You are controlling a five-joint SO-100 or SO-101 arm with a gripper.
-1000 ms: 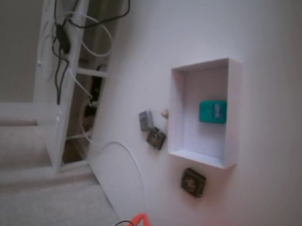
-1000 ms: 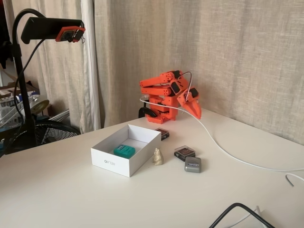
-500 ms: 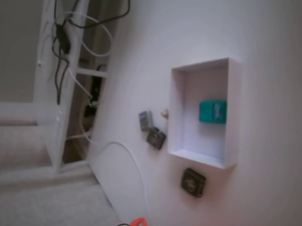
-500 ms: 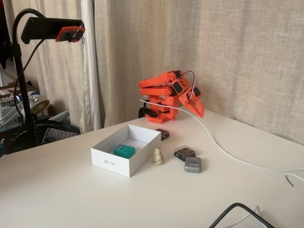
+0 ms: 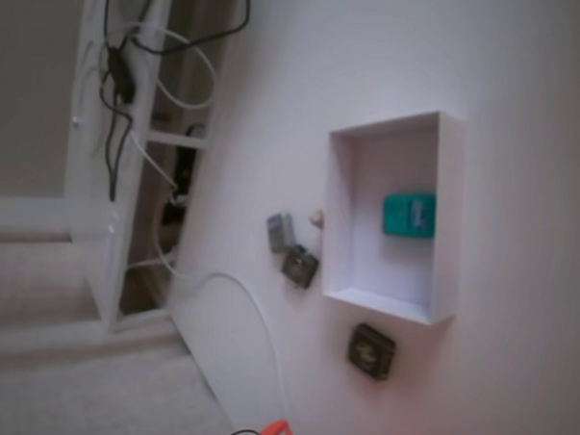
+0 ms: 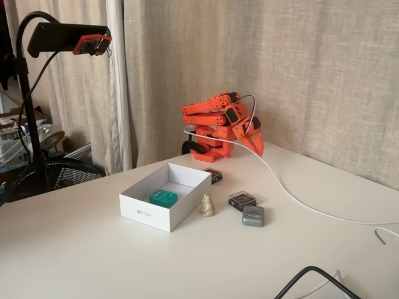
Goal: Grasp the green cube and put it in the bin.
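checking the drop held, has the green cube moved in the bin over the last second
No. The green cube sits at the same spot against the bin walls in both fixed views; only the folded arm shifted slightly.

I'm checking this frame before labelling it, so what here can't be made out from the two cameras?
- Gripper: small and far in a fixed view; open or shut is unclear. The other fixed view cuts the arm off at its bottom edge.
- Green cube: its pale mark is too blurred to read; in the other view the bin wall hides its lower part.
- Small beige figure: too small to identify.
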